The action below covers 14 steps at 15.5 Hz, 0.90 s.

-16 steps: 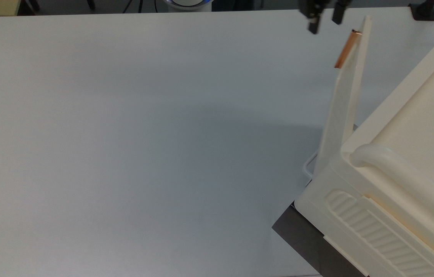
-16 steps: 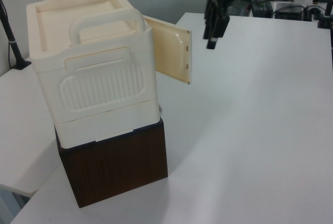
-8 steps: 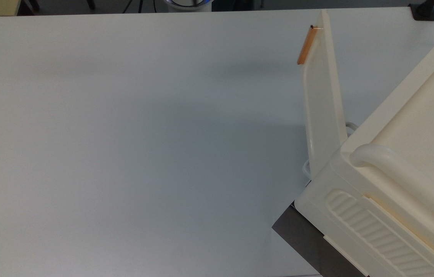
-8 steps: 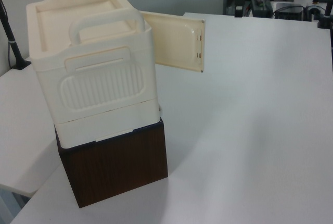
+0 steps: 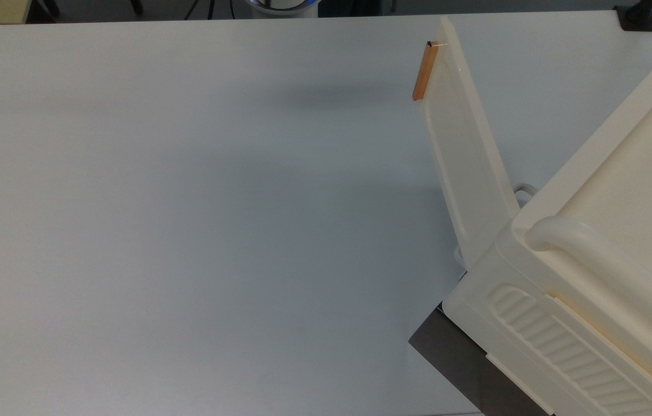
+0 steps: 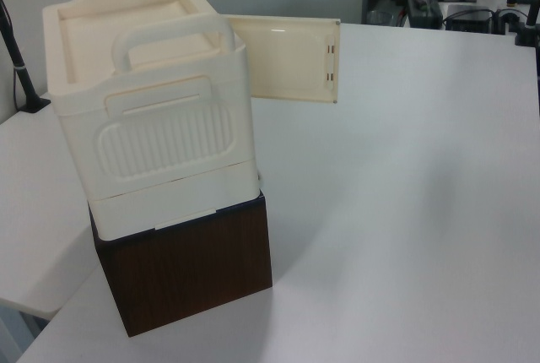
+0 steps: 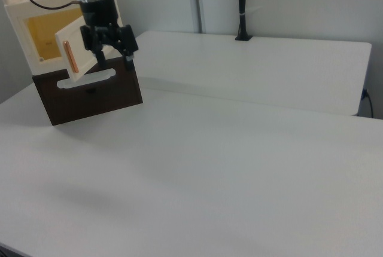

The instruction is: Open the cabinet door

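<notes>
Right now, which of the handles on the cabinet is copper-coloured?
The slim bar handle on the free edge of the open cabinet door. The two arched handles on top are cream, and the wire loop low down is white.

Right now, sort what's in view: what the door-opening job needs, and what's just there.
Job:
- cabinet door, swung open
- copper handle on its free edge
- gripper, fingers open, close beside the door

Just there:
- cabinet body
- dark wooden box underneath
- white table

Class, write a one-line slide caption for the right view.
Robot gripper hangs open beside the opened cabinet door, its copper handle free, cabinet atop a dark wooden box on a white table.
</notes>
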Available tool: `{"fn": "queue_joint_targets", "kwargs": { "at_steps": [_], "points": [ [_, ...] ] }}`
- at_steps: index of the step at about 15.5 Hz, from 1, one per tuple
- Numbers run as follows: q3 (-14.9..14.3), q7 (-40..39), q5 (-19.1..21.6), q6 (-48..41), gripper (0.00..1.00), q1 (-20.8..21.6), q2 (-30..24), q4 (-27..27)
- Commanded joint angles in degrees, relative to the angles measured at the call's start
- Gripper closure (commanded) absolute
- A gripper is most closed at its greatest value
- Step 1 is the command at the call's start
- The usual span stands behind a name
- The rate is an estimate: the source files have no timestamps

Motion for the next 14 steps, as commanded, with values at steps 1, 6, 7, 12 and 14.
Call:
{"fn": "queue_joint_targets", "kwargs": {
  "at_steps": [1,6,7,12,14],
  "points": [
    [0.4,0.4,1.0,-0.2,0.00,-4.0,-0.5,-2.2],
    [0.4,-1.2,1.4,-0.1,0.00,-7.1,-1.3,-2.2],
    [0.5,-1.2,1.4,0.0,0.00,-7.1,-1.0,-2.2],
    [0.6,-0.7,2.9,2.2,0.00,-7.3,-0.1,-2.0],
    [0.4,-1.2,3.1,2.0,0.00,-8.7,-0.7,-1.8]
  ]
}}
